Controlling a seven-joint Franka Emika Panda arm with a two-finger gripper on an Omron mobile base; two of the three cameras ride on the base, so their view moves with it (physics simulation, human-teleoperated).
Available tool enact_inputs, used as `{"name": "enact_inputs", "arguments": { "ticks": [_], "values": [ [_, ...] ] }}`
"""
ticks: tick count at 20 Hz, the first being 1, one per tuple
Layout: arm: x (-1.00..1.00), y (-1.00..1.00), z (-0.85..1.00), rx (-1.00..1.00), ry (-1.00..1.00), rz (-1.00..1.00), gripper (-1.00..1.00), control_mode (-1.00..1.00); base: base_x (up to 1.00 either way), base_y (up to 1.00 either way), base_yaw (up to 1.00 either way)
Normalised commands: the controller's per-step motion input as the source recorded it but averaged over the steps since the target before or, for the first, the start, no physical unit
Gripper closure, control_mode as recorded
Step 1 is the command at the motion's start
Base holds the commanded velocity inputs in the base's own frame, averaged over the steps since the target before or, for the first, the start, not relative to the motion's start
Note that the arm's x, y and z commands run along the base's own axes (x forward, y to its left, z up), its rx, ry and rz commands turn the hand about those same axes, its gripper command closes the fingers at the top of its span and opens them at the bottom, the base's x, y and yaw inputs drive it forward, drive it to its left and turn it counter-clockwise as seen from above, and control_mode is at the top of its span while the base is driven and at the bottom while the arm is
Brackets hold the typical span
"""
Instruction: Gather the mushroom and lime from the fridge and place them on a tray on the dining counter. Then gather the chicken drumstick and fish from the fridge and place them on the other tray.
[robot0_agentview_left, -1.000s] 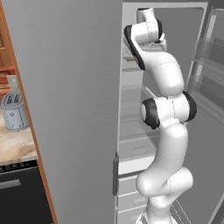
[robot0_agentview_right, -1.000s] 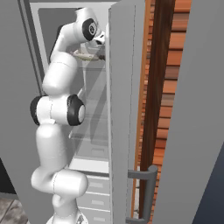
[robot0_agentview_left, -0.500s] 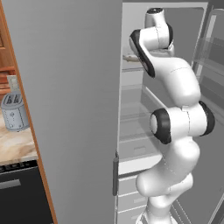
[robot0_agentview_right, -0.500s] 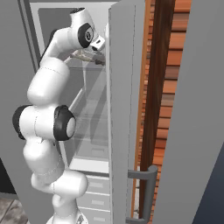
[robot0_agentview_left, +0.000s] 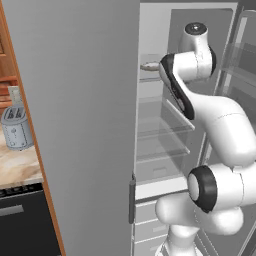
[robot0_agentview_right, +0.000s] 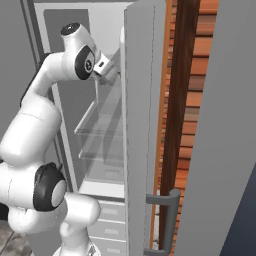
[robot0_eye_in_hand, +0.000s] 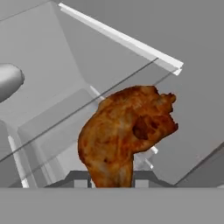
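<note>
The chicken drumstick (robot0_eye_in_hand: 124, 133), a reddish-brown lump of meat, fills the middle of the hand view, and my gripper (robot0_eye_in_hand: 111, 183) is shut on its lower end. In the right base view the gripper (robot0_agentview_right: 107, 70) sits high inside the open fridge (robot0_agentview_right: 137, 125), in front of an upper glass shelf. The arm's wrist hides the hand in the left base view, where the fridge (robot0_agentview_left: 90, 125) shows its grey door and white inside. A grey rounded shape (robot0_eye_in_hand: 8, 81) lies at the left on the shelf; it may be the fish. The same elongated shape (robot0_agentview_left: 149, 65) rests on the upper shelf.
Glass shelves (robot0_agentview_left: 162, 125) and door racks (robot0_agentview_right: 97, 125) crowd the arm on both sides. The right door with its bar handle (robot0_agentview_right: 169, 220) stands open beside a brick wall (robot0_agentview_right: 200, 75). Left of the fridge a toaster (robot0_agentview_left: 17, 127) stands on a counter above a black oven (robot0_agentview_left: 20, 225).
The arm's elbow has swung down and outward, and the shoulder links have folded lower. The hand has sunk a little and drawn back from the upper shelf.
</note>
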Motion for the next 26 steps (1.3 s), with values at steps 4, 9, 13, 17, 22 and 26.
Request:
{"name": "enact_inputs", "arguments": {
  "ticks": [4, 9, 13, 17, 22, 26],
  "values": [
    [-0.75, 0.52, 0.82, 0.0, 0.0, 0.04, 1.0, -1.0, 0.0, 0.0, 0.0],
    [-1.0, 0.27, 0.22, 0.0, 0.0, 0.08, 1.0, -1.0, 0.0, 0.0, 0.0],
    [-1.0, 0.01, 0.0, 0.0, 0.0, 0.11, 1.0, -1.0, 0.0, 0.0, 0.0],
    [-1.0, 0.02, -0.24, 0.0, 0.0, 0.12, 1.0, -1.0, 0.0, 0.0, 0.0],
    [-0.94, 0.28, -0.57, -0.02, 0.0, 0.09, 1.0, -1.0, 0.0, 0.0, 0.0],
    [-0.71, 0.19, -0.65, -0.01, -0.01, 0.05, 1.0, -1.0, 0.0, 0.0, 0.0]
  ]
}}
